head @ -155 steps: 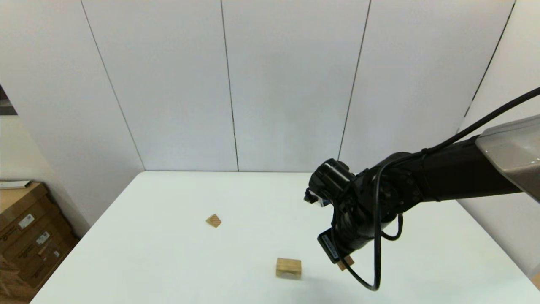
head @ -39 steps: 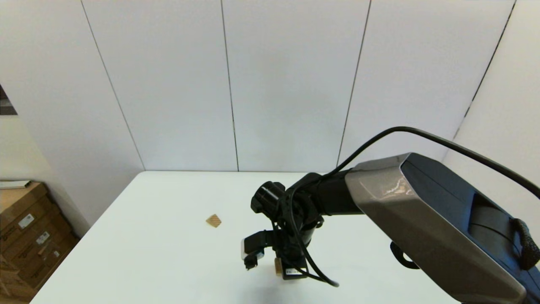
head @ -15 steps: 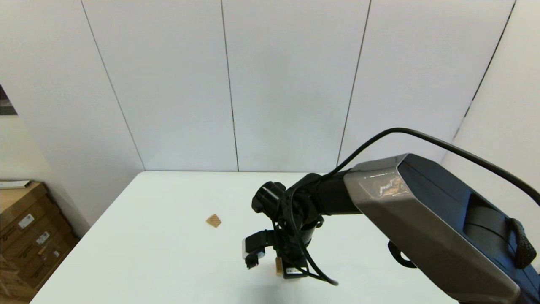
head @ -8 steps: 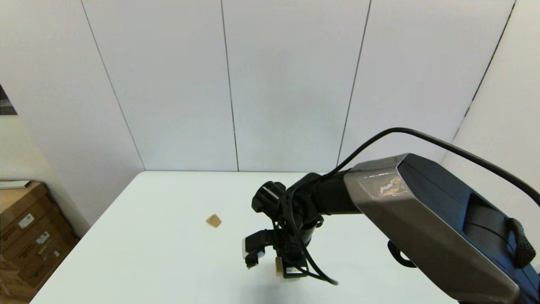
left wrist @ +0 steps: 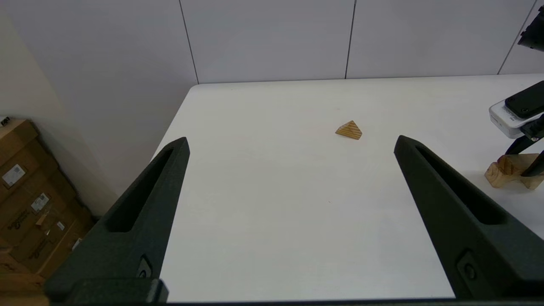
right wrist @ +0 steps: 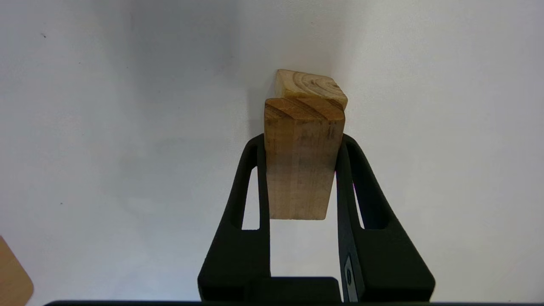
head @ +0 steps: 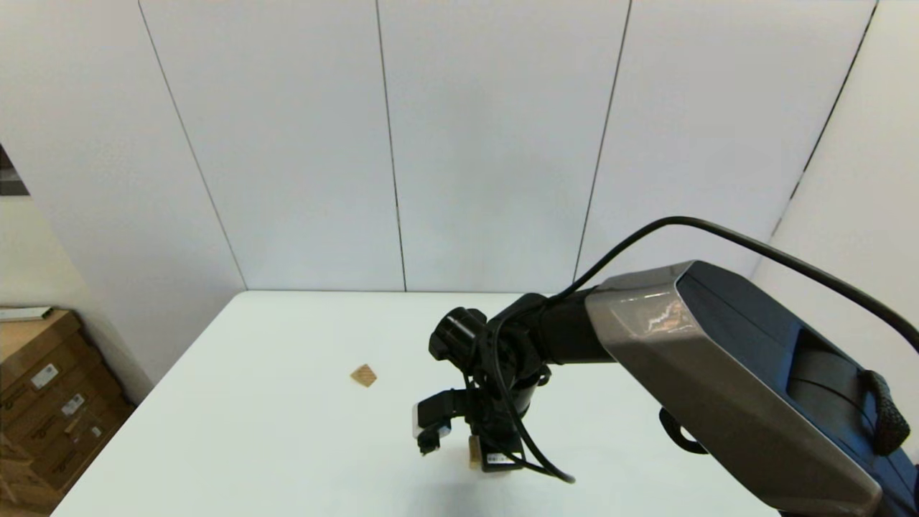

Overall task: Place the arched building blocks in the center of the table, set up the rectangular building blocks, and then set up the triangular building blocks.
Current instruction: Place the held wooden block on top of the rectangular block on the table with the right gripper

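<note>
Low in the middle of the head view, the right gripper (right wrist: 302, 140) clamps the flat slab (right wrist: 301, 161) directly over the chunky block (right wrist: 311, 88), its long axis lying level, while the left gripper (left wrist: 291, 146) is parked, splayed wide

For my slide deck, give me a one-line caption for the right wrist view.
Right tool shut on the rectangular block, held just over the arched block on the white table.

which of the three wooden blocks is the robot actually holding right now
The rectangular building block, the flat tan slab: the right gripper is shut on its sides. The arched building block sits under it, and the triangular building block lies alone.
</note>
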